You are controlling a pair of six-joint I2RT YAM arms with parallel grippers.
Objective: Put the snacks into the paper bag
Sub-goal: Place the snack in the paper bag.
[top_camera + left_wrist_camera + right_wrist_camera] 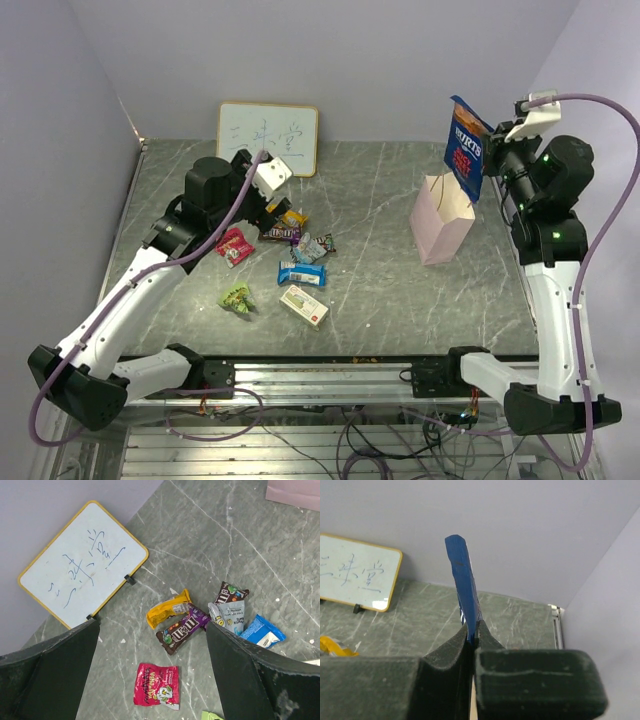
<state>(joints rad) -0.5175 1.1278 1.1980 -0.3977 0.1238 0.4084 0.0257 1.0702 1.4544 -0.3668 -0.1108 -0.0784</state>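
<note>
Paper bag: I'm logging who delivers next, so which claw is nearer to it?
Right. The right claw, shut on the blue crisp bag, hangs above the open top of the paper bag; the left claw is open over the loose snacks, far across the table.

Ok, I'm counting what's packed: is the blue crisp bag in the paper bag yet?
Not yet: the right gripper holds the crisp bag up over the open paper bag.
</note>
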